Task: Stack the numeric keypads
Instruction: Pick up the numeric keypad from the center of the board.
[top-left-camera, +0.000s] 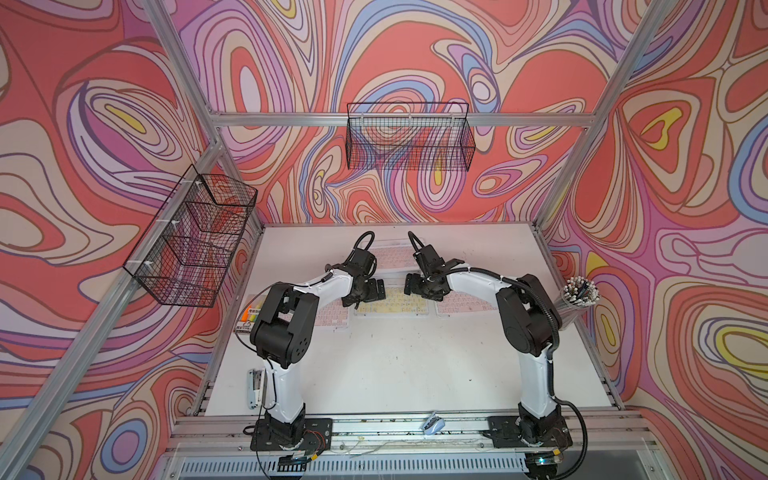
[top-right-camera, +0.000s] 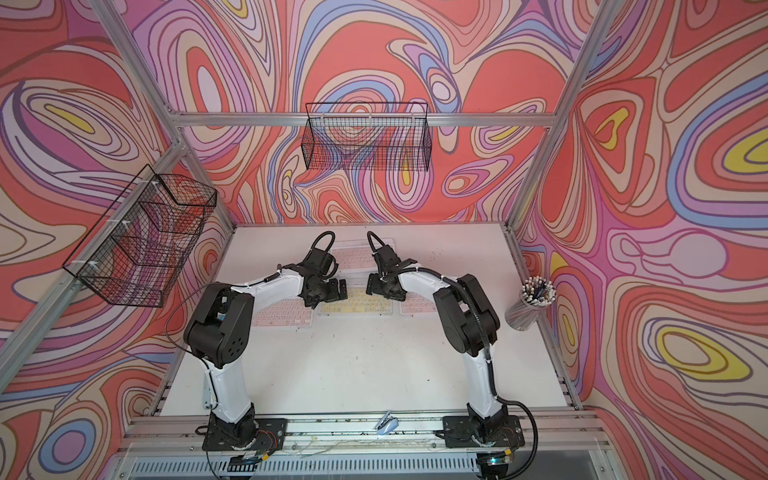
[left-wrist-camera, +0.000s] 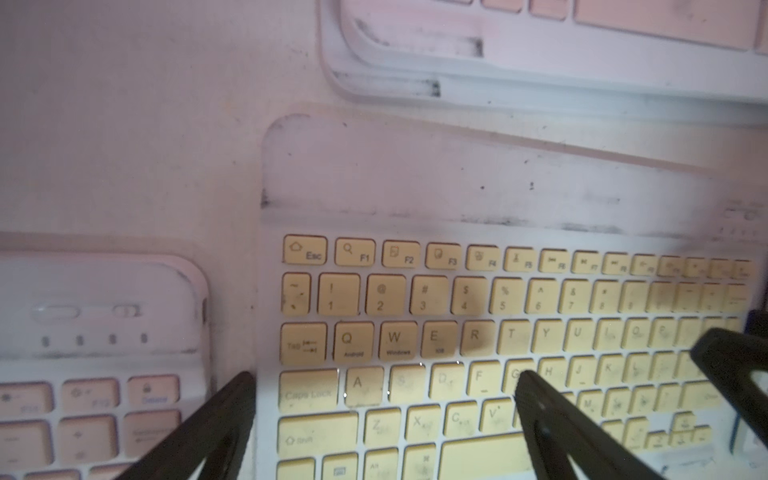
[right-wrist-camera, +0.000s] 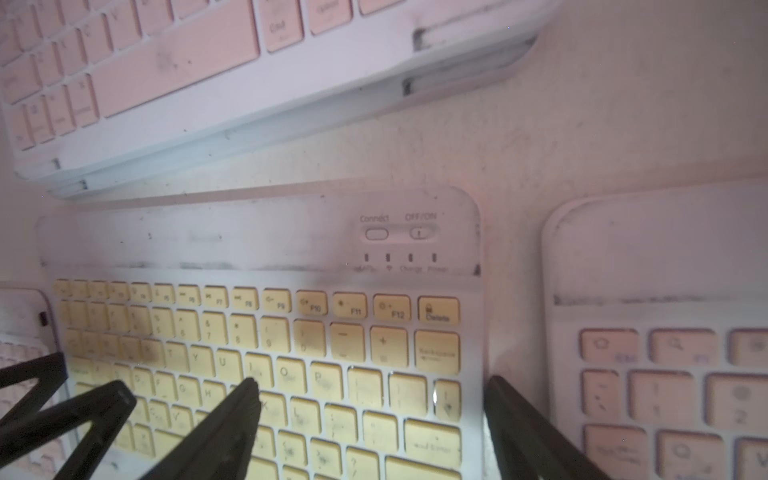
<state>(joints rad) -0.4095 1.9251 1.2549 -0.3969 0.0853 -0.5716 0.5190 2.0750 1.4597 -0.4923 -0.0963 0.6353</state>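
A yellow-keyed keypad (top-left-camera: 392, 308) (top-right-camera: 355, 306) lies flat mid-table between two pink keypads, one on its left (top-left-camera: 329, 318) and one on its right (top-left-camera: 466, 302). Behind them is a pile with a pink keypad (top-left-camera: 390, 257) (right-wrist-camera: 166, 70) on top; pale edges show beneath it. My left gripper (left-wrist-camera: 384, 395) is open low over the yellow keypad's (left-wrist-camera: 457, 316) left end, one finger (left-wrist-camera: 232, 415) off its edge, the other over the G key. My right gripper (right-wrist-camera: 374, 399) is open over the yellow keypad's (right-wrist-camera: 332, 332) right end, one finger (right-wrist-camera: 513, 419) outside the edge.
A packet of highlighter pens (top-left-camera: 251, 316) lies at the table's left edge, a clear cup of pens (top-left-camera: 579, 297) stands at the right edge. A stapler (top-left-camera: 254, 384) lies front left, a small blue stapler (top-left-camera: 432, 424) on the front rail. Wire baskets (top-left-camera: 409, 139) (top-left-camera: 195, 237) hang on the walls.
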